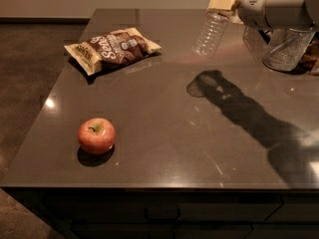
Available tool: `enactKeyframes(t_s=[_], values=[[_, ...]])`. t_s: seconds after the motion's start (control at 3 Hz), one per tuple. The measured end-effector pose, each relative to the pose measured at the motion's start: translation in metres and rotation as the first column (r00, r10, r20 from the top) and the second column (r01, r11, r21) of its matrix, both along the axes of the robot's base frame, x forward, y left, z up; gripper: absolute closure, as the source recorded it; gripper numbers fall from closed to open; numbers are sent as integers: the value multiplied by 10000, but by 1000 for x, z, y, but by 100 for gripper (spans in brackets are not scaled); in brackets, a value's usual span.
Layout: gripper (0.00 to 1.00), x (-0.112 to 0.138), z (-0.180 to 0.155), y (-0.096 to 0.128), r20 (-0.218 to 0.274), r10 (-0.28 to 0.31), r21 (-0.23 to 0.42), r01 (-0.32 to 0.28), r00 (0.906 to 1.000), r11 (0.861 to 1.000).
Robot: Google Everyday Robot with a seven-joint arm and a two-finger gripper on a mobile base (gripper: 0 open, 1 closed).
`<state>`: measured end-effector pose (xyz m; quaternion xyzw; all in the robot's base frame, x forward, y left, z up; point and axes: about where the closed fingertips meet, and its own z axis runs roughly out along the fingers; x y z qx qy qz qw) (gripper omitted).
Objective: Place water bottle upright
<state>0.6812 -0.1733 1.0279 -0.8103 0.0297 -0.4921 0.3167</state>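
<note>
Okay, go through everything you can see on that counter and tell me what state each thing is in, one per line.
water bottle: off the counter, tilted, base lowest, middle in the gripper.
gripper: top right, above the counter, shut on the water bottle.
apple: resting on the counter at front left, stem up.
chip bag: lying flat at back left.
clear container: standing upright at far right.
</note>
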Motion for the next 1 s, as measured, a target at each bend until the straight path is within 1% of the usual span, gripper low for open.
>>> enactKeyframes(t_s=[0.33, 0.67, 1.0], values=[[100, -9, -5, 8, 1582, 486, -1062, -320, 9862, 9938], [100, -12, 3, 18, 3026, 1023, -1890, -456, 9476, 9809], [100, -13, -5, 24, 4186, 1648, -3066, -318, 8931, 9513]])
